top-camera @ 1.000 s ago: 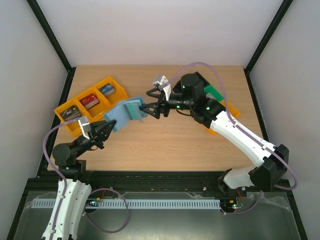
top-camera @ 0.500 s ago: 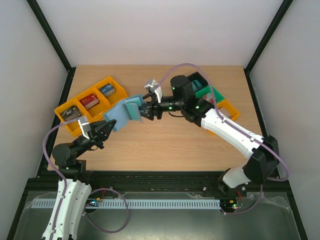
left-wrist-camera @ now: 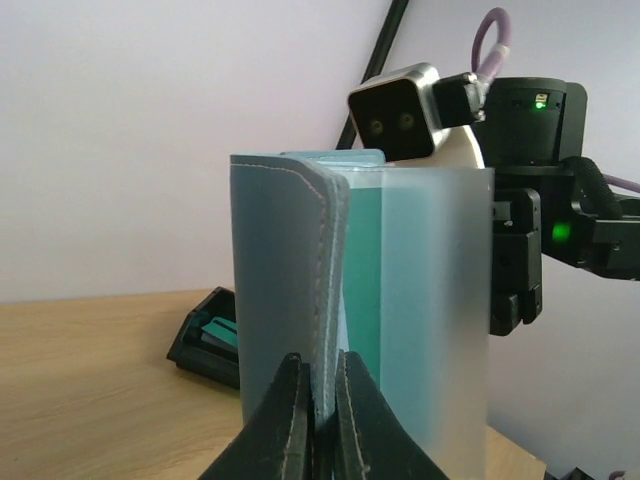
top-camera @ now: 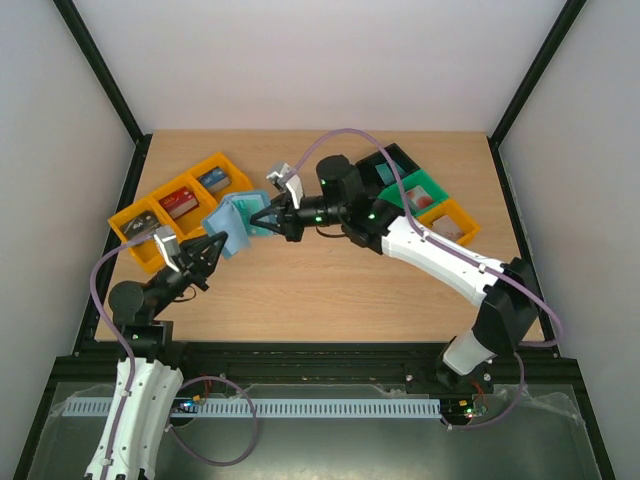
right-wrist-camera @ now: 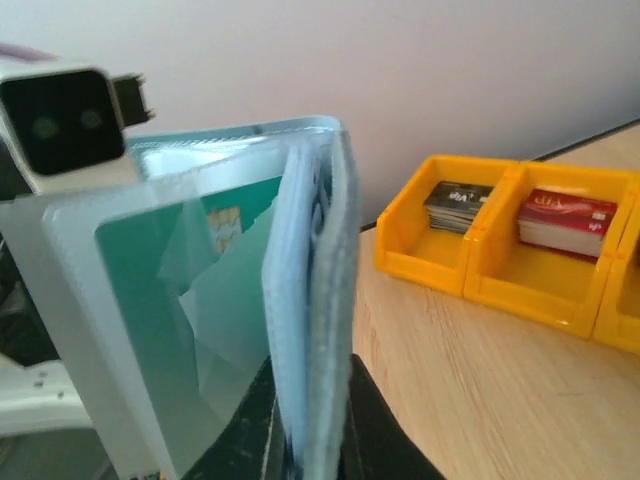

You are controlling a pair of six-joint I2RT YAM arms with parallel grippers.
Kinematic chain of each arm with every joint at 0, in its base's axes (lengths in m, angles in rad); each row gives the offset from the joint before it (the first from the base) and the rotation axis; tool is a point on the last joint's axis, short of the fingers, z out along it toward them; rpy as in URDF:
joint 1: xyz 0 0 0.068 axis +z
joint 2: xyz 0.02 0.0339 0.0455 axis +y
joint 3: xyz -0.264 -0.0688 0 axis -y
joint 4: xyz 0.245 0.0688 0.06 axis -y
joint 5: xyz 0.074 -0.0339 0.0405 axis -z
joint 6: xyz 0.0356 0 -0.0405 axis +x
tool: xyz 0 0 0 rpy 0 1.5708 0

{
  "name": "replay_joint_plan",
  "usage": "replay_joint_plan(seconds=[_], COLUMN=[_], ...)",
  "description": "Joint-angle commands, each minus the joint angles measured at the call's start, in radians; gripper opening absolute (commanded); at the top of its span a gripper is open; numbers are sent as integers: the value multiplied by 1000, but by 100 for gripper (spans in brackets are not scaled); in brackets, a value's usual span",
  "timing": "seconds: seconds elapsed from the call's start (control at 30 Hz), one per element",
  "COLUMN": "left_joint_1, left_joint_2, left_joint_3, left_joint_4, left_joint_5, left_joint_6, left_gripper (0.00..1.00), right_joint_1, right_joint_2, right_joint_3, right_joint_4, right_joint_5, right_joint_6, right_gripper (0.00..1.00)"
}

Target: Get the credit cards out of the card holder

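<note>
The card holder (top-camera: 228, 222) is held upright and opened like a book, near the left rear of the desk (top-camera: 330, 290) and just beside the orange trays (top-camera: 175, 205). Whether its lower edge touches the desk I cannot tell. The left claw (left-wrist-camera: 320, 375) is pinched narrow on the stitched blue cover at one side. The right claw (right-wrist-camera: 308, 380) is closed on the paler cover leaf opposite. Gripping one leaf each seems meant to hold the two halves apart, so the inner pockets face outward and can be reached. Between the leaves a frosted plastic sleeve fans out, and a teal credit card (right-wrist-camera: 150, 270) sits inside it, not yet drawn out. With both claws busy holding covers, neither is free to pull the card. One would probably have to let go and take the card's exposed edge while the other steadies the holder.
</note>
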Motion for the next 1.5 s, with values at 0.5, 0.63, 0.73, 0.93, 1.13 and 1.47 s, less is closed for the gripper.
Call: replay_joint_plan(seconds=[0.5, 0.63, 0.73, 0.93, 1.13, 1.47], left_joint_1=[7, 23, 32, 36, 36, 34], left_joint_2=[-4, -8, -11, -12, -12, -11], left_joint_3=[-50, -40, -39, -51, -48, 1], left_joint_4=[28, -15, -7, 58, 59, -138], left_joint_5=[-143, -176, -168, -88, -53, -246], left_joint_6=[-79, -62, -63, -108, -113, -83], left_gripper=[99, 93, 74, 36, 5, 2], right_joint_1=[195, 196, 196, 164, 104, 28], right_joint_2=[166, 137, 94, 41, 7, -24], right_joint_3=[370, 338, 290, 240, 218, 182], right_joint_4=[-377, -353, -332, -340, -322, -305], right_joint_5=[783, 662, 567, 449, 347, 531], right_joint_6=[-67, -116, -159, -214, -196, -89], right_gripper=[2, 2, 2, 2, 2, 46])
